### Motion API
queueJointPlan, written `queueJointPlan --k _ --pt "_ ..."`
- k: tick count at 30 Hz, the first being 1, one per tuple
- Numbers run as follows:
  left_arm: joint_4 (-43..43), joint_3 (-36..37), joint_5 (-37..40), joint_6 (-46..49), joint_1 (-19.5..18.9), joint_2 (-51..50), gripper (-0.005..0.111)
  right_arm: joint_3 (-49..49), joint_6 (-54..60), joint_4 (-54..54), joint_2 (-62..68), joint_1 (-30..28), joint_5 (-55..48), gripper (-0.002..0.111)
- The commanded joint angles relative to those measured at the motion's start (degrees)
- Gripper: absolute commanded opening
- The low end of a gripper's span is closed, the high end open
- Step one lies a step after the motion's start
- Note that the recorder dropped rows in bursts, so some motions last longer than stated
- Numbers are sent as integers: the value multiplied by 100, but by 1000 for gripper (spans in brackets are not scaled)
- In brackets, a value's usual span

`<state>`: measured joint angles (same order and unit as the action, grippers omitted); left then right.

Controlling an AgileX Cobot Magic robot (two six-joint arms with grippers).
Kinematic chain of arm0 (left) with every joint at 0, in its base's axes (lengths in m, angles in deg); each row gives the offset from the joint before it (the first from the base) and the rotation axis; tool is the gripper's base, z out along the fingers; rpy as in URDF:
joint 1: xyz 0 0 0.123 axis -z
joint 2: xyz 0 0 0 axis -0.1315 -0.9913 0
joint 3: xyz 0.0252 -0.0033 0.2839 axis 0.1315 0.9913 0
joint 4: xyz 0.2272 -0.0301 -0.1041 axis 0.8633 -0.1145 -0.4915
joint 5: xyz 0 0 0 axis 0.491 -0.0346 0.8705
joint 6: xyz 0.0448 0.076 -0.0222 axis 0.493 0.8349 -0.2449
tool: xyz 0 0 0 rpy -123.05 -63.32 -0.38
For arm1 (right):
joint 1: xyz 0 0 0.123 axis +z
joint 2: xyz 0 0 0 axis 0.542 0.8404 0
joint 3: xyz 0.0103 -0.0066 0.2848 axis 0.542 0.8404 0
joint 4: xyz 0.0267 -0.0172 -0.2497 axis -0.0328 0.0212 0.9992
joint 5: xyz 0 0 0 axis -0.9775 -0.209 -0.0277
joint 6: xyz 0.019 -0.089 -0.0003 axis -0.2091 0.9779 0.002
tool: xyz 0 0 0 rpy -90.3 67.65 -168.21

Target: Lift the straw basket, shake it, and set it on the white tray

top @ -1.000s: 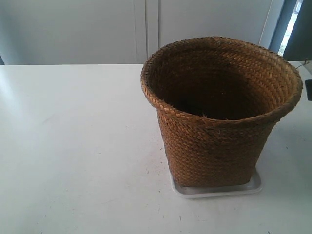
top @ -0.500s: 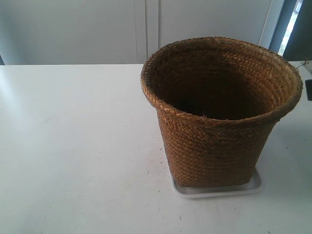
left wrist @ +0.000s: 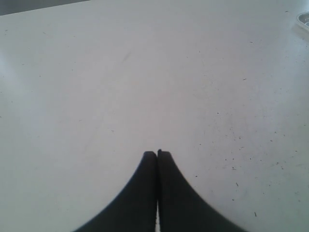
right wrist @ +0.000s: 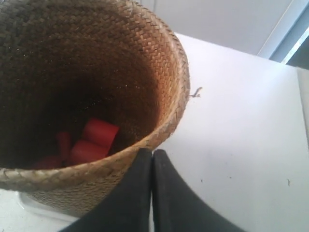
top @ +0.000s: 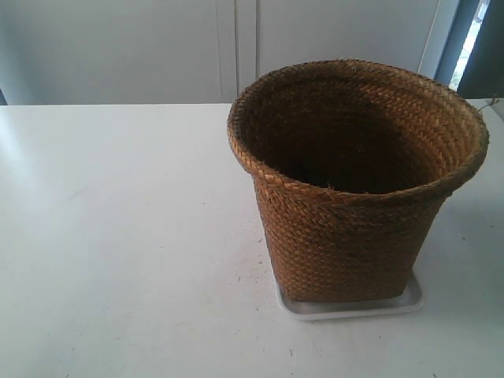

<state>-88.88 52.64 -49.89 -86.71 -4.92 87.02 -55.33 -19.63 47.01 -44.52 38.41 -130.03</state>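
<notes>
The brown woven straw basket [top: 346, 236] stands upright on the white tray [top: 409, 299], whose rim shows around its base. Neither arm appears in the exterior view. In the right wrist view my right gripper [right wrist: 152, 153] is shut with nothing between its fingers, just outside the basket's braided rim [right wrist: 164, 130]; whether it touches the rim I cannot tell. Red cylinders [right wrist: 99, 133] lie at the basket's dark bottom. My left gripper [left wrist: 157, 153] is shut and empty over bare table, away from the basket.
The white table [top: 118, 236] stretches wide toward the exterior view's left. A wall with pale panels [top: 157, 47] stands behind it. A corner of a glossy rimmed object [left wrist: 304, 20], perhaps the tray, shows at the edge of the left wrist view.
A small dark shape at the exterior view's right edge has gone out of sight. The basket and tray have not moved.
</notes>
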Motion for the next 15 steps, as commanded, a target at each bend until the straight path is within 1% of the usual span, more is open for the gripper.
queueJointPlan --k 1,8,15 --pt "-16 25 13 0 -21 30 0 719 49 129 -1065 -50 544 0" --pt "-16 25 13 0 -21 30 0 2293 -46 89 -2933 -50 1590 0" --pt "-16 25 13 0 -21 30 0 3700 -340 45 -3856 -50 2712 0"
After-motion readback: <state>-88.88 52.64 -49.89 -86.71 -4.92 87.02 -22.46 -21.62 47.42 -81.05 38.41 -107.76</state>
